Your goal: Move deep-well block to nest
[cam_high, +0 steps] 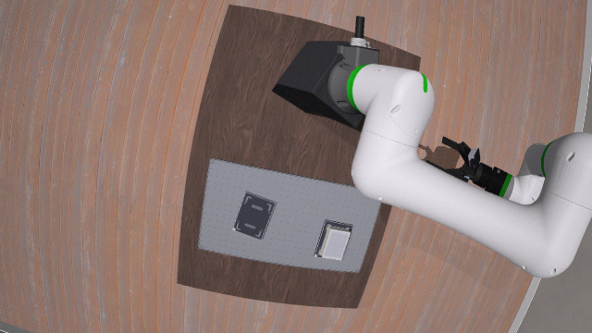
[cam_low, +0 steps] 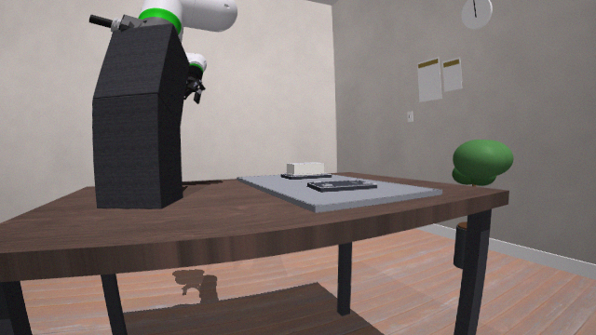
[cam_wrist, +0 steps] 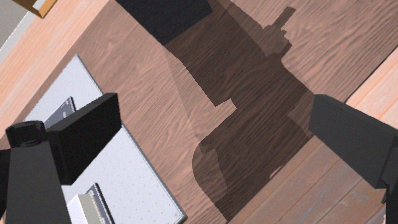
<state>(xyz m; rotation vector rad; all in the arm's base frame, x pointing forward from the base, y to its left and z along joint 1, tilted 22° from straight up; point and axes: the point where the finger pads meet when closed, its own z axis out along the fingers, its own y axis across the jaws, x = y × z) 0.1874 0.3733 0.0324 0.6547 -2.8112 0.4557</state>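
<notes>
We see a dark wooden surface (cam_low: 233,219) in a grey-walled room with a plank floor. On its grey mat (cam_high: 296,203), the white block (cam_high: 334,242) sits in one nest; the other nest (cam_high: 253,215) shows only dark slots. The gripper (cam_high: 455,159), jaws wide and holding nothing, hangs well away. The well pattern and nest labels are illegible to us; only the exterior view shows a green plant (cam_low: 481,162).

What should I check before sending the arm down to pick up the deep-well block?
1. Gripper open and holding nothing: ok.
2. Deep-well block seated in its nest: ok.
3. Other nest free to receive it: ok.
4. Gripper lined up above the block: not ok; it hangs off to the side, beyond the grey plate.
5. Cut-off corner located: cannot tell.
6. A1 mark on the free nest: cannot tell.
</notes>
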